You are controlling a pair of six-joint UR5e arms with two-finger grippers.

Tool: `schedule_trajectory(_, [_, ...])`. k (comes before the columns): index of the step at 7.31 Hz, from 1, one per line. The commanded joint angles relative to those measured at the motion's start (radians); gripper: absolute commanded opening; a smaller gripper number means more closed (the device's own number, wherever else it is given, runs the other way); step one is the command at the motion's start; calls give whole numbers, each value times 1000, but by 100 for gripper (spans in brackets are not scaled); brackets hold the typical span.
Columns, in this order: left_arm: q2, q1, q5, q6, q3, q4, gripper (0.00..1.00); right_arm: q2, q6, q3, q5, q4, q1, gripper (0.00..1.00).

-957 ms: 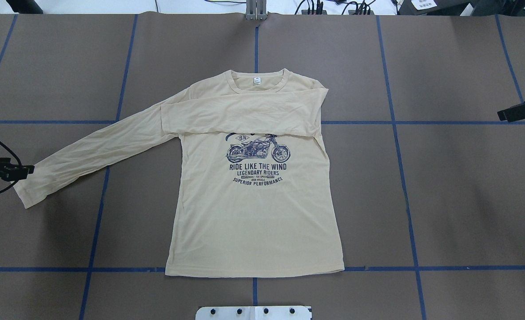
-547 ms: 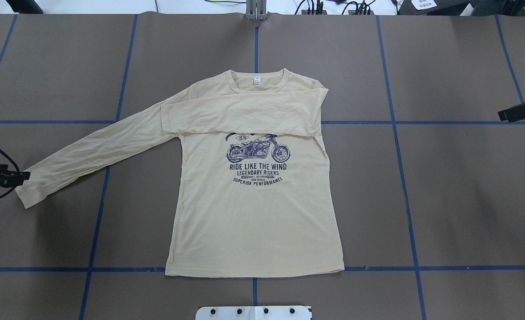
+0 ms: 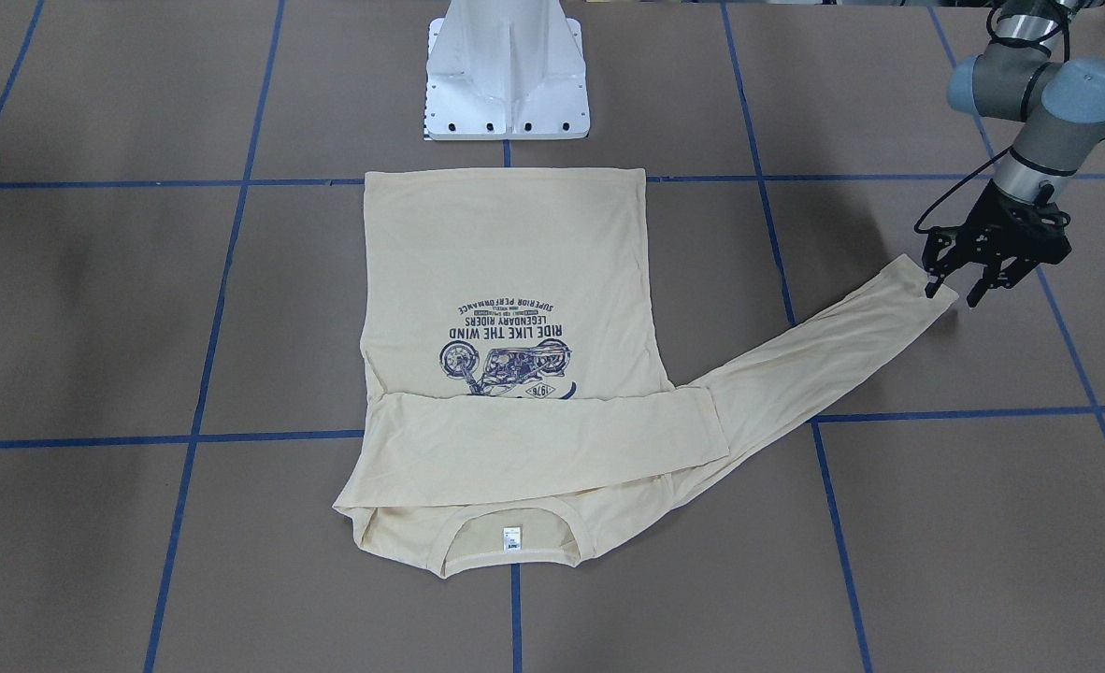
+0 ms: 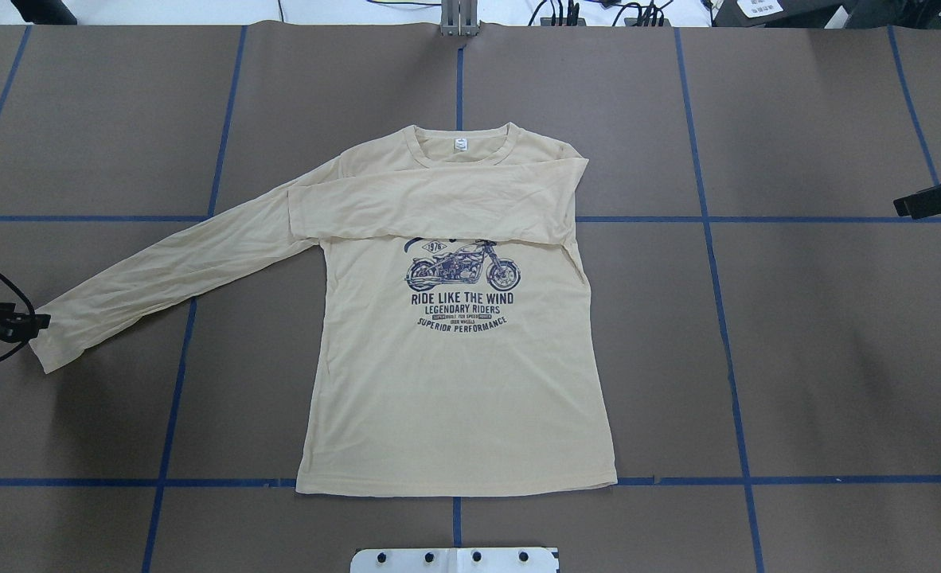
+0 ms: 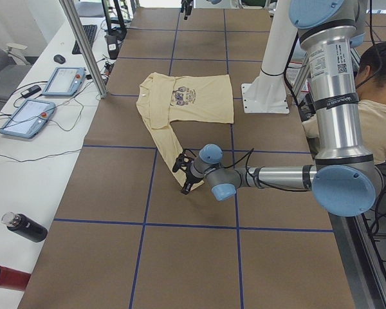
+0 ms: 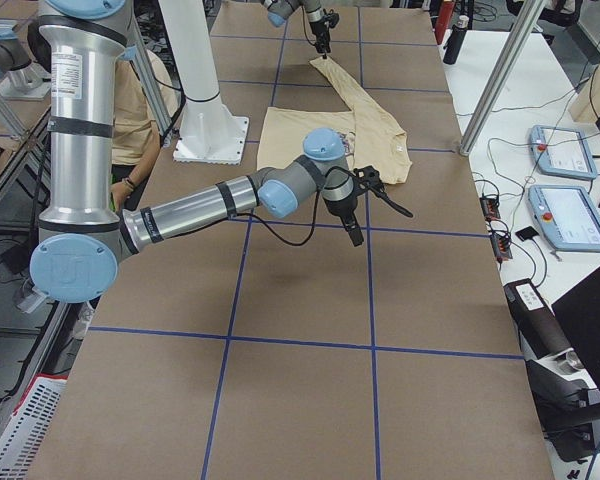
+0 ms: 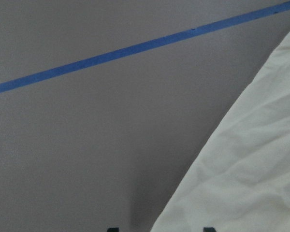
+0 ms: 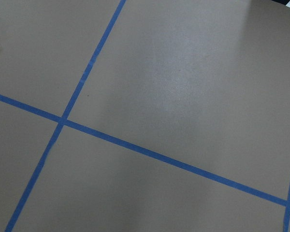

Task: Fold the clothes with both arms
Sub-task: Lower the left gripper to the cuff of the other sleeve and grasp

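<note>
- The black two-finger left gripper [image 3: 951, 295] has its fingers spread apart and sits low over the table, right at the end of the spread-out sleeve [image 4: 176, 278]. In the wrist view the cloth edge runs up between the two tips, so it's straddling the cuff [image 3: 912, 279] but hasn't pinched it yet.
- The black right gripper [image 4: 902, 207] is parked way out at the 3 o'clock edge of the overhead view, well apart from the cloth. It's wide open, and its wrist cam shows only bare table.
- My take on the step in hand: grab the cuff and fold this sleeve across the chest.
- To do it well, I'd get both layers of the cuff, not just the top one. Then lift only enough to clear and carry it toward 3 o'clock, so it lands flat on the other sleeve [image 4: 439, 207]. Thin knit probably drags and bunches if pulled low.
- The pale cream-yellow long-sleeved knit shirt [image 4: 454, 398] lies front up in the middle of the brown table [image 4: 797, 358], collar at 12 o'clock and hem at 6.
- One sleeve is already folded across just below the collar. It covers the top of the navy motorcycle print [image 4: 462, 278].
- The loose sleeve runs out toward 8 o'clock, a bit wrinkly. The body looks smooth, and the white neck label [image 4: 461, 145] is showing.
</note>
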Motion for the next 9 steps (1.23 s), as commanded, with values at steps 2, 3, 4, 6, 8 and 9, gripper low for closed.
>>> schedule_trajectory(2, [-2, 2, 0, 2, 8, 0, 60, 0, 0, 0, 0, 0, 0, 100])
schedule_trajectory(3, [-2, 11, 0, 2, 8, 0, 55, 0, 0, 2, 0, 2, 0, 100])
schedule_trajectory(4, [-2, 21, 0, 2, 8, 0, 51, 0, 0, 0, 0, 2, 0, 100])
schedule_trajectory(6, [-2, 27, 0, 2, 3, -2, 6, 0, 0, 2, 0, 2, 0, 100])
schedule_trajectory(8, [0, 21, -15, 3, -26, -2, 0, 1, 2, 2, 0, 2, -2, 100])
schedule_trajectory(9, [9, 13, -20, 9, -58, 3, 0, 0, 2, 2, 0, 2, 0, 100])
